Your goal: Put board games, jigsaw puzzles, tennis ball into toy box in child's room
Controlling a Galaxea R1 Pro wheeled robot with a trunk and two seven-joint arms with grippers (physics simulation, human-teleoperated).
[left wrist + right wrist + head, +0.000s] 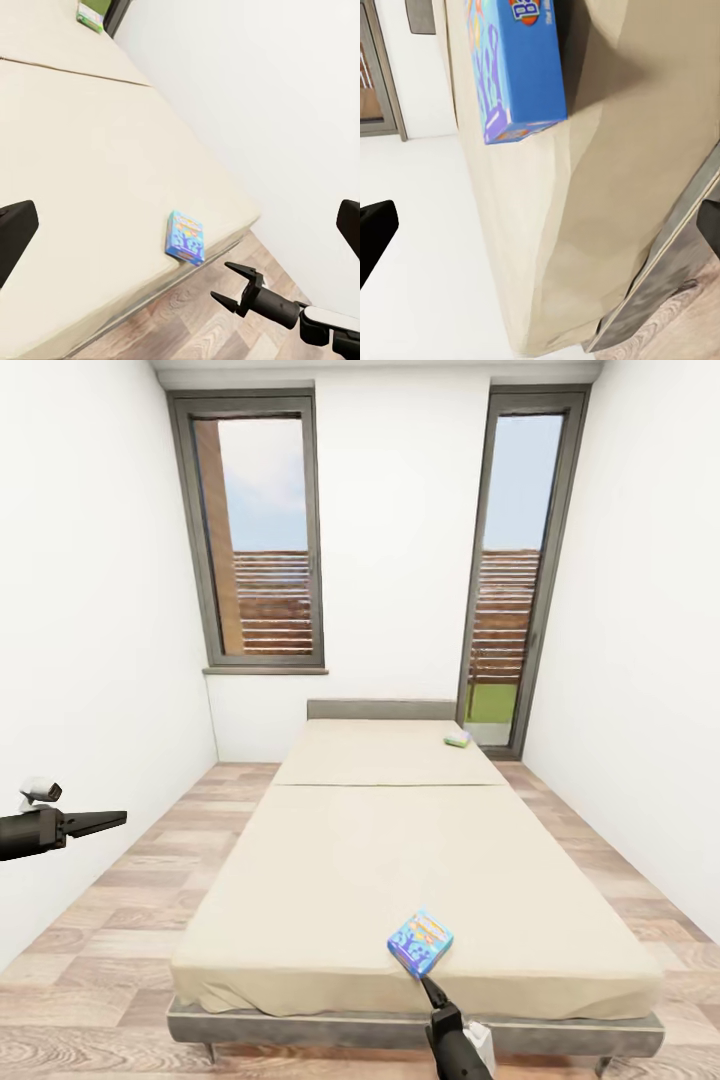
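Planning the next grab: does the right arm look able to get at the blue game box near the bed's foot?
Probably yes: the right gripper is open just short of the blue game box, with nothing between them on the bed.

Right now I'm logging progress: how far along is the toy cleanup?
Nothing looks done yet: both board games lie on the bed, the blue one near its foot edge and the green one near the headboard. In hand: the right claw, open, is close to the blue game but not gripping it. The left claw holds nothing. Both games remain to be carried off.
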